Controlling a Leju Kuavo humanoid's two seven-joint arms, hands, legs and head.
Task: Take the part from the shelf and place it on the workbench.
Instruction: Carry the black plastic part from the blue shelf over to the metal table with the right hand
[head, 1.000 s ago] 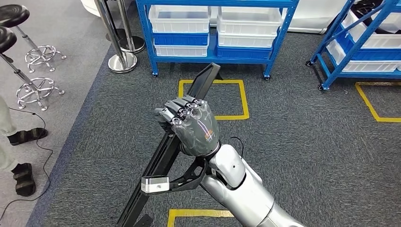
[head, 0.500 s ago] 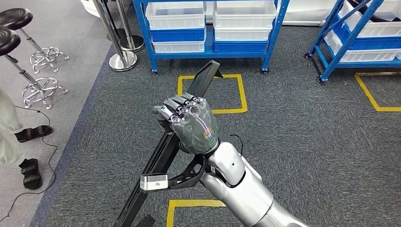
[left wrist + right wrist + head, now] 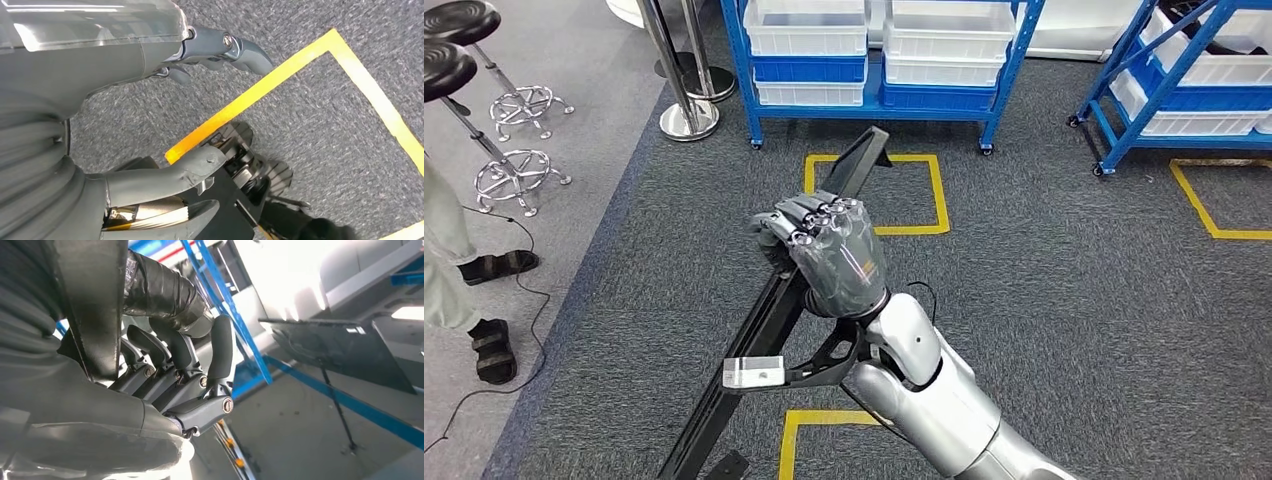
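The right hand [image 3: 829, 258] is curled tight round a long black part [image 3: 769, 320], held over the grey carpet [image 3: 1044, 300]; its fingers [image 3: 172, 357] wrap the bar. The part slants from 7 o'clock up to 1 o'clock, ending in a flat plate [image 3: 862, 162]. The left hand [image 3: 150, 55] hangs over the carpet, fingers apart, holding nothing. A blue shelf [image 3: 879, 105] with white bins [image 3: 809, 25] stands at 12 o'clock, stools [image 3: 484, 90] at 10.
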